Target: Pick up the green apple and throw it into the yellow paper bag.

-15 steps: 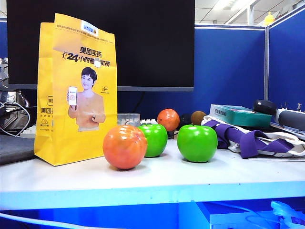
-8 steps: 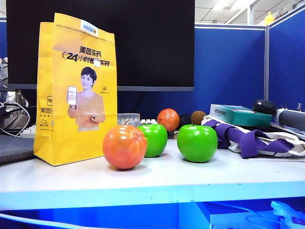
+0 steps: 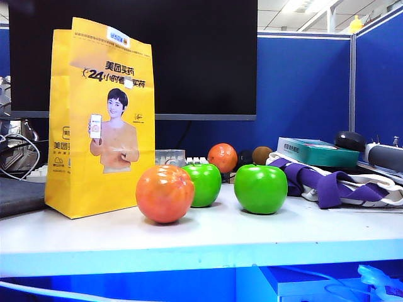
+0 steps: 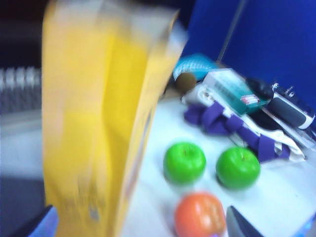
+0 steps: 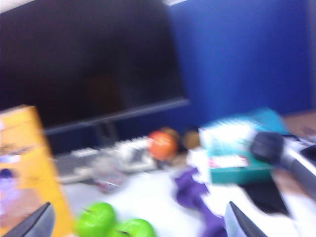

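The green apple [image 3: 260, 189] sits on the white table, right of centre; it also shows in the left wrist view [image 4: 237, 168] and the right wrist view [image 5: 134, 228]. The yellow paper bag [image 3: 101, 119] stands upright at the left, also seen as a blurred yellow bag [image 4: 94, 128] and a bag corner [image 5: 24, 163]. My left gripper [image 4: 143, 227] is open, above and short of the fruit, holding nothing. My right gripper [image 5: 140, 224] is open and empty, back from the apples. Neither gripper shows in the exterior view. Both wrist views are blurred.
An orange-red fruit [image 3: 164, 194] lies in front of a second green apple [image 3: 204, 184]. Behind are another orange fruit [image 3: 221, 157], a brown ball [image 3: 261, 155] and a black monitor [image 3: 189, 56]. A purple strap [image 3: 327, 182] and a teal box [image 3: 315, 151] lie at the right.
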You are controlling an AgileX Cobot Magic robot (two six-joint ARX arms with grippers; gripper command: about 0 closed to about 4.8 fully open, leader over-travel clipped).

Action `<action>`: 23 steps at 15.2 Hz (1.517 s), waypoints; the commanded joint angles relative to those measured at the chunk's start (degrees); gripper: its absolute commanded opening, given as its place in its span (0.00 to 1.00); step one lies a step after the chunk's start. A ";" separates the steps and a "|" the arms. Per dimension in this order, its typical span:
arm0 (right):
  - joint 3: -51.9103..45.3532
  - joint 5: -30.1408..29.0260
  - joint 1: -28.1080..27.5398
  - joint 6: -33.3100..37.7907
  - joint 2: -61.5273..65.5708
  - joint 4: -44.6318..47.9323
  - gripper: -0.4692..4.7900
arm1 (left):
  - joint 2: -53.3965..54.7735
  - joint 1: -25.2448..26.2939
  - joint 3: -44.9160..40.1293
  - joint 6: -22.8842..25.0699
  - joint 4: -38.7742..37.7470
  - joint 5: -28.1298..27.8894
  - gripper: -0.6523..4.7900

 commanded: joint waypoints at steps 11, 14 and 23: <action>22.40 -8.13 -0.04 -8.04 47.01 -1.99 1.00 | 14.05 -12.13 13.62 5.81 -11.56 -0.15 1.00; 31.10 -15.06 0.00 -10.80 60.00 -1.90 1.00 | 17.77 -17.55 13.62 8.20 -11.61 -8.09 1.00; 44.61 -23.58 0.04 -13.73 84.87 -5.09 1.00 | 19.23 -17.99 16.41 7.76 -9.42 -10.10 1.00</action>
